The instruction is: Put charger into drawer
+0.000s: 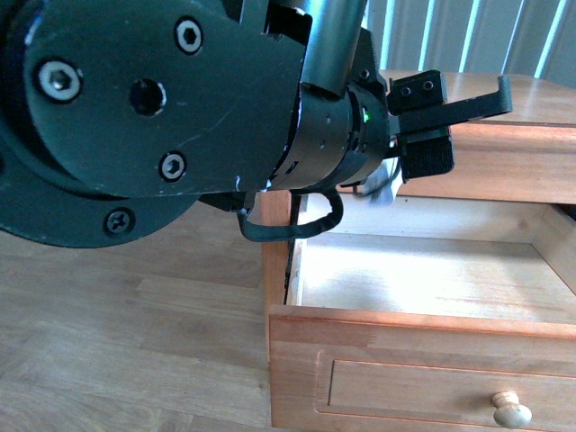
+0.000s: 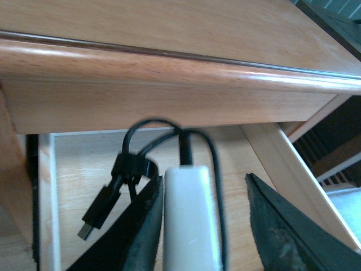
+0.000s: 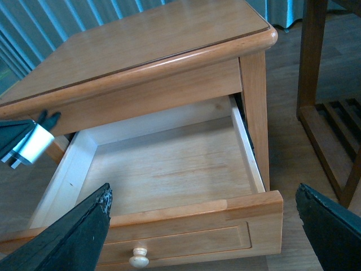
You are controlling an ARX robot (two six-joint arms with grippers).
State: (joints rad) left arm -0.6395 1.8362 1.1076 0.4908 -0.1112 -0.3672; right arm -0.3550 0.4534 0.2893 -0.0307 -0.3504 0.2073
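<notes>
Count from all three views:
- 1 honey-brown wooden cabinet
- 1 open drawer with pale wood inside, carrying 1 round pale knob
- 1 small white rectangular charger block, with 1 thin black cable and 1 black USB plug
- 2 grippers: left gripper and right gripper, with 2 dark fingers each
- 1 darker wooden frame beside the cabinet

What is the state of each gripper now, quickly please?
Left gripper: open, charger touching only one of its fingers.
Right gripper: open, empty.
</notes>
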